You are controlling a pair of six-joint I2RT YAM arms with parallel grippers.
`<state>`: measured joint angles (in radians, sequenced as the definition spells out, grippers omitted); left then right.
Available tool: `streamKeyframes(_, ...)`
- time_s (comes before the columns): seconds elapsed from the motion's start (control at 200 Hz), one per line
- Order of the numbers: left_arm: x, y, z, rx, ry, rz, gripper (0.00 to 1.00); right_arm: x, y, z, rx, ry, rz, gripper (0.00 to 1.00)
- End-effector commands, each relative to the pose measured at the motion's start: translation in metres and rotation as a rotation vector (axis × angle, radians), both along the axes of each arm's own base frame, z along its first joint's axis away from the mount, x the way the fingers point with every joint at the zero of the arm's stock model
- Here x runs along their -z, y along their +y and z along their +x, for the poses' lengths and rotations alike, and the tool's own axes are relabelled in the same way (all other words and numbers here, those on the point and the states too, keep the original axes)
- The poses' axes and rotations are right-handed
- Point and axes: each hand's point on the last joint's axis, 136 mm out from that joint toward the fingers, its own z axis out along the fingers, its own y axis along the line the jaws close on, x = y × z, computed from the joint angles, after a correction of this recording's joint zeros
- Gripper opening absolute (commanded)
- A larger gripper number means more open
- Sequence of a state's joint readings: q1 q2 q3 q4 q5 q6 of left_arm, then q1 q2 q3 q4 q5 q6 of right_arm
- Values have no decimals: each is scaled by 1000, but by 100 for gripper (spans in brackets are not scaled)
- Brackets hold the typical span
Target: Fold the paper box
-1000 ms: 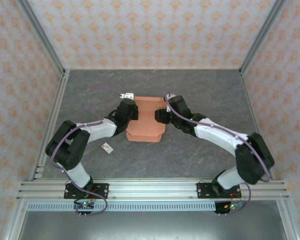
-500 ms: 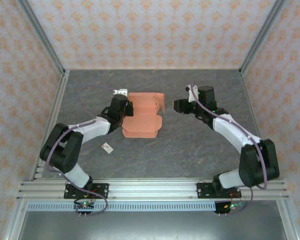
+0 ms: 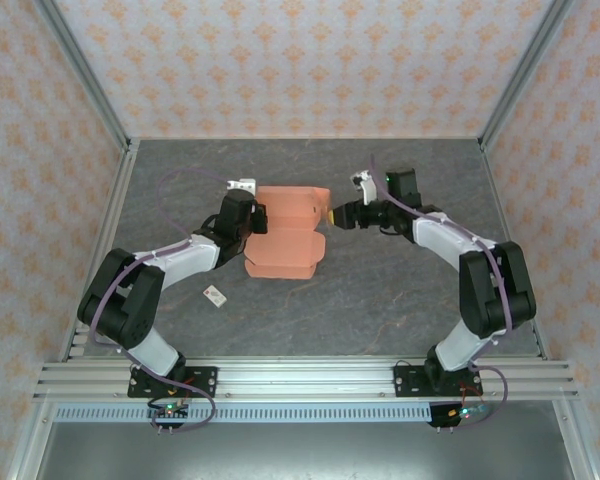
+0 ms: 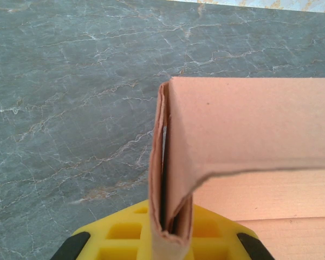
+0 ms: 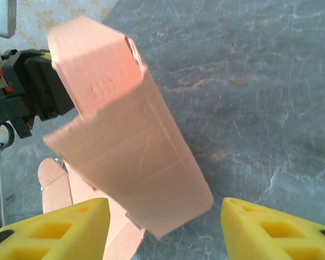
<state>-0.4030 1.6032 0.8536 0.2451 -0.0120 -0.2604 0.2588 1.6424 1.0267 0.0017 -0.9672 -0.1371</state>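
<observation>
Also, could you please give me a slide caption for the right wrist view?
Right gripper, jaws open, faces the partly folded paper box on the grey table.

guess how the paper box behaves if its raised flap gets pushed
Probably floppy: the paper box is thin sheet, its edge curling beside the pinching left jaws. Likely light; a push may bend the raised flap.

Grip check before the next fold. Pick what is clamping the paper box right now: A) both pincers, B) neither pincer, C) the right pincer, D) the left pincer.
D: the left pincer is shut on a folded edge of the paper box, while the right pincer stands open, fingers spread wide.
</observation>
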Motion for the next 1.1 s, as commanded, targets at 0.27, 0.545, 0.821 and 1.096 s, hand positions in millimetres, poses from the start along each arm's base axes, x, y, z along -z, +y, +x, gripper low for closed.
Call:
streamKeyframes(0.27, -10, 4, -3, 1, -13, -12, 0, -3, 11, 18, -86, -49, 18, 49)
streamKeyframes(0.545, -10, 3, -2, 2, -12, -15, 0, -5, 24, 11, -134, -34, 54, 44)
streamKeyframes(0.821, -10, 1, -2, 5, -9, -19, 0, -3, 38, 6, -157, -38, 39, 36)
streamKeyframes(1.096, -11, -2, -3, 13, -10, -24, 0, -3, 46, 16, -101, -71, 10, 35)
